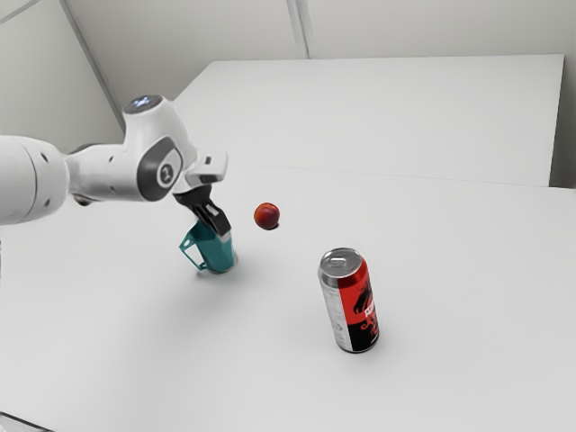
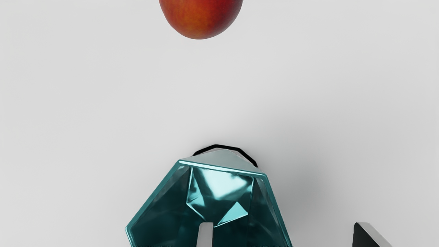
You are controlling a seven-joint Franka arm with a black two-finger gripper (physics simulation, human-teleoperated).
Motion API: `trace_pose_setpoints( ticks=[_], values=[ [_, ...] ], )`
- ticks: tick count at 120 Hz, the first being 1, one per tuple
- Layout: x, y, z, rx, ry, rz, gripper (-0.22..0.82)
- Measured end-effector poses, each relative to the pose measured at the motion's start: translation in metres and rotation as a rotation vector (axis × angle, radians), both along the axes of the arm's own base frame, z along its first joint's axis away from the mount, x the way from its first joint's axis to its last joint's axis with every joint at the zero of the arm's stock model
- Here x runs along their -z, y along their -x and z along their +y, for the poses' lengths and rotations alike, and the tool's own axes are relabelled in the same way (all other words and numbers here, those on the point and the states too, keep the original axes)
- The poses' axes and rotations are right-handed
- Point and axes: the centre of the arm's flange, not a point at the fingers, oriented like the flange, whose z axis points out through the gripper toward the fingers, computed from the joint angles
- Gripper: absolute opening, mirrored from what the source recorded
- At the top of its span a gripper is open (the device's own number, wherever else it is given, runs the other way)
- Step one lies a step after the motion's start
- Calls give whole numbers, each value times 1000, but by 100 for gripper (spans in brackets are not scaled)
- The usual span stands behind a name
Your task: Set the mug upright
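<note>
The teal mug was seen mouth up on the white table, near the red-orange fruit, its long axis roughly vertical; a slight lean could not be ruled out. The gripper was spread wide over its rim, one finger inside the mouth, the other outside, apart from the wall. The handle was turned toward the exterior view's left.

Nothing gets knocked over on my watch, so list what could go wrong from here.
The open gripper has one finger over or inside the mug; moving sideways could catch the rim and tip it.

The round fruit sits nearby; a nudge could set it rolling.
</note>
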Motion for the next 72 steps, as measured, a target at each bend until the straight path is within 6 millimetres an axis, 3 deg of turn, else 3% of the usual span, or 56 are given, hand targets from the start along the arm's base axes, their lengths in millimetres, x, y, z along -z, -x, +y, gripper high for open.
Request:
trace_pose_setpoints(
  ticks=[23,48,72],
  values=[
    [-37,0,-1,5,22,-59,48],
    [-103,-37,3,-16,11,-78,56],
    [-128,-61,-2,-58,-6,26,59]
  ],
)
